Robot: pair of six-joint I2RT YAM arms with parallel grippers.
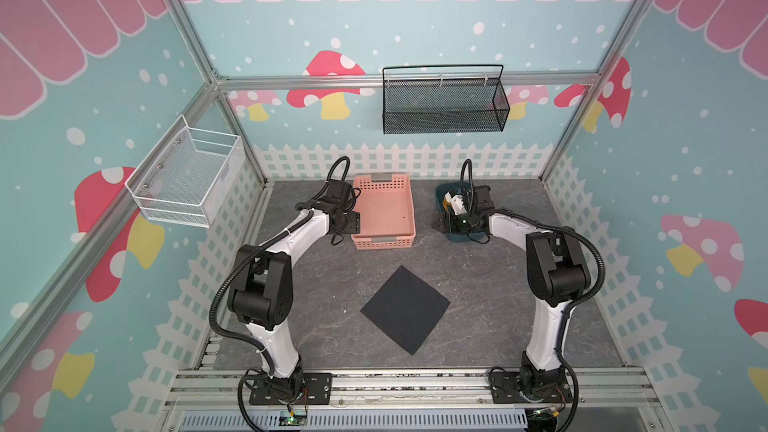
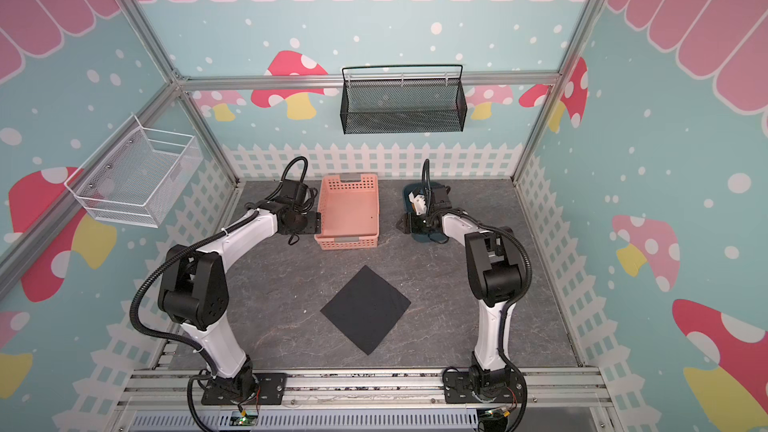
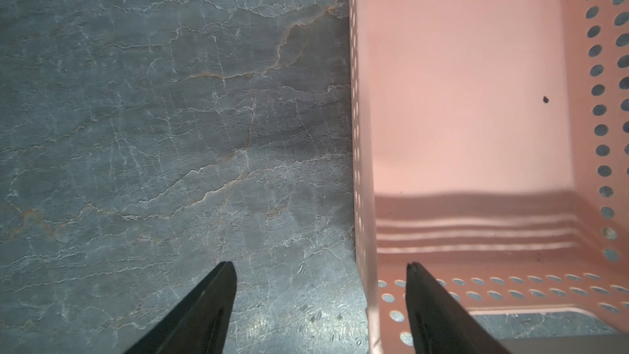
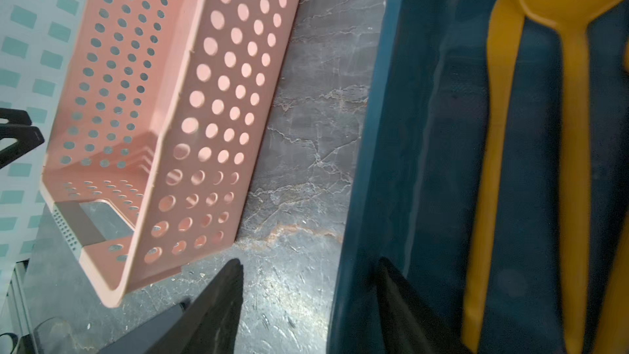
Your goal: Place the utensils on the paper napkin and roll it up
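You had the napkin (image 1: pixel 405 310) flat on the desk (image 1: pixel 498 305), toward the front. Behind it stood the basket (image 1: pixel 384 211), left, and the tub (image 4: pixel 384 165), right, standing apart. The utensils (image 4: pixel 575 131) lay in the tub.

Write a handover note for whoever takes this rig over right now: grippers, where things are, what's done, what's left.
Left gripper: open, empty, jaws straddling a side wall of the pink basket.
Right gripper: open, empty, one finger inside the dark blue tub, one outside.
Utensils: lying in the tub, none gripped.
Paper napkin: flat and bare on the table, front centre.
Done: nothing on the napkin yet.
Left: move the utensils onto it, then roll it up.
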